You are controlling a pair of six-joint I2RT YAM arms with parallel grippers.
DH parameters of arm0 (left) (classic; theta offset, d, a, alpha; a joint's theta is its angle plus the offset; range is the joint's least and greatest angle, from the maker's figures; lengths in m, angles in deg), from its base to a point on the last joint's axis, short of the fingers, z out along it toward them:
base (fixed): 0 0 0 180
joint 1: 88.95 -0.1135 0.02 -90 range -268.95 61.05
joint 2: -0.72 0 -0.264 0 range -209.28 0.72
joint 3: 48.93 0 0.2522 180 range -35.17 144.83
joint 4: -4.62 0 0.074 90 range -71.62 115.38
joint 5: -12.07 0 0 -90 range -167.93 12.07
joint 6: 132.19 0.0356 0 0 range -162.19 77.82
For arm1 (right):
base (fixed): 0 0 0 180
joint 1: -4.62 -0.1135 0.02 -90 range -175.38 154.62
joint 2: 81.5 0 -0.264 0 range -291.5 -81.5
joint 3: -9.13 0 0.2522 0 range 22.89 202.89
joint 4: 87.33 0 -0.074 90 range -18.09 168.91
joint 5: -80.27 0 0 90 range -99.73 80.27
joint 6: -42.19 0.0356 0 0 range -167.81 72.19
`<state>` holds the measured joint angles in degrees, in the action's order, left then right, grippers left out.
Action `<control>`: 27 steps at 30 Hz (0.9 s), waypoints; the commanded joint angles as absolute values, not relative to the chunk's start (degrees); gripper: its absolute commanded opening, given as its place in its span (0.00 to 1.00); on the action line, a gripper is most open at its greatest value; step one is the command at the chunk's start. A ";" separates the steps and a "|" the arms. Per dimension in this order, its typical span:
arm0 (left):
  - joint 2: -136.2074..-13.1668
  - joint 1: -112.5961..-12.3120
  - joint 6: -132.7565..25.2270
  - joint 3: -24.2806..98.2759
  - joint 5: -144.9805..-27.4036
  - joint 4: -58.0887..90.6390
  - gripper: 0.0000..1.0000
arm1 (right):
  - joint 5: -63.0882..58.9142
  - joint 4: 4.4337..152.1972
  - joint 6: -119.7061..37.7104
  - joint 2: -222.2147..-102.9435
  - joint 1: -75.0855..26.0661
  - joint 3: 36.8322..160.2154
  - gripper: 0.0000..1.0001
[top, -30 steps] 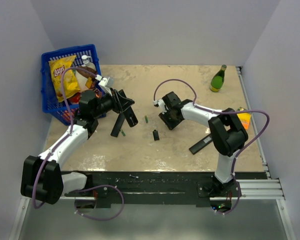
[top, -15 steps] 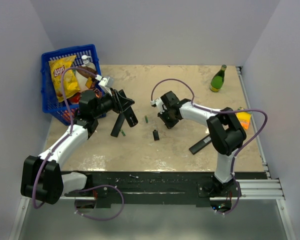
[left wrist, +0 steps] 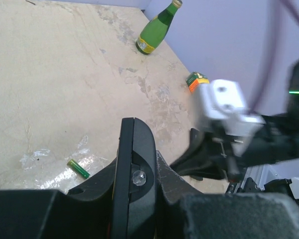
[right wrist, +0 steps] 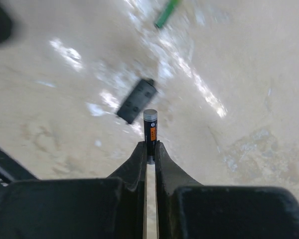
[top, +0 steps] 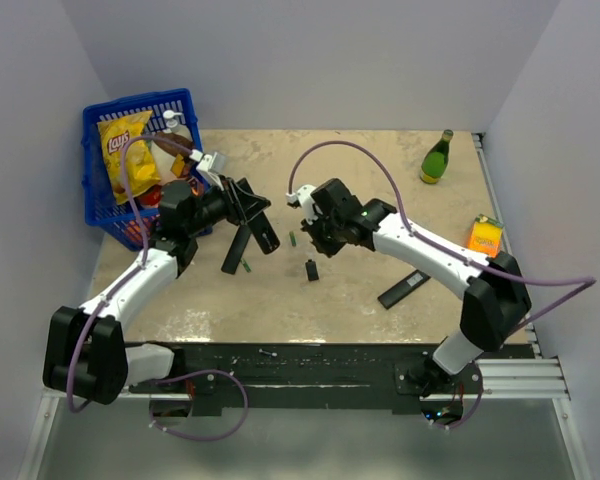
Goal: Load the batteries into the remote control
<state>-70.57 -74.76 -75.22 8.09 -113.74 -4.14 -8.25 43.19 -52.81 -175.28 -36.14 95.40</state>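
Note:
My left gripper (top: 252, 222) is shut on the remote control (top: 237, 250), a long slim black bar that hangs tilted above the table. In the left wrist view the remote control (left wrist: 139, 144) stands edge-on between the jaws of the left gripper (left wrist: 135, 175). My right gripper (right wrist: 149, 149) is shut on a small black battery (right wrist: 150, 128) with an orange label and a metallic tip. In the top view the right gripper (top: 315, 234) hovers at table centre. Two green batteries (top: 292, 238) (top: 247, 266) lie on the table. The small black back cover (top: 311, 269) lies near them.
A second black remote (top: 403, 288) lies right of centre. A green bottle (top: 437, 157) stands at the back right, with an orange box (top: 486, 236) at the right edge. A blue basket (top: 95, 190) with a chips bag sits at the back left.
My right gripper has closed on the black battery while the arm reached out to the left toward the table's centre. The left arm and the remote have barely moved.

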 commanded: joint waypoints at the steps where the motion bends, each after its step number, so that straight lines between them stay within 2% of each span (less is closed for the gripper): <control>1: -71.09 -75.33 -78.83 7.46 -114.41 -8.43 0.00 | -11.31 37.78 -45.99 -170.71 -43.26 103.55 0.01; 10: -70.65 -75.33 -80.85 6.40 -113.53 -9.39 0.00 | -13.59 34.27 -39.73 -172.54 -50.92 113.23 0.01; 27: -69.86 -75.33 -85.78 3.42 -113.79 -14.58 0.00 | -17.99 31.01 -36.12 -181.33 -51.63 120.70 0.01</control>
<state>-71.05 -75.02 -83.75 3.53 -113.28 -9.63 -16.19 31.99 -37.73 -181.13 -51.59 116.71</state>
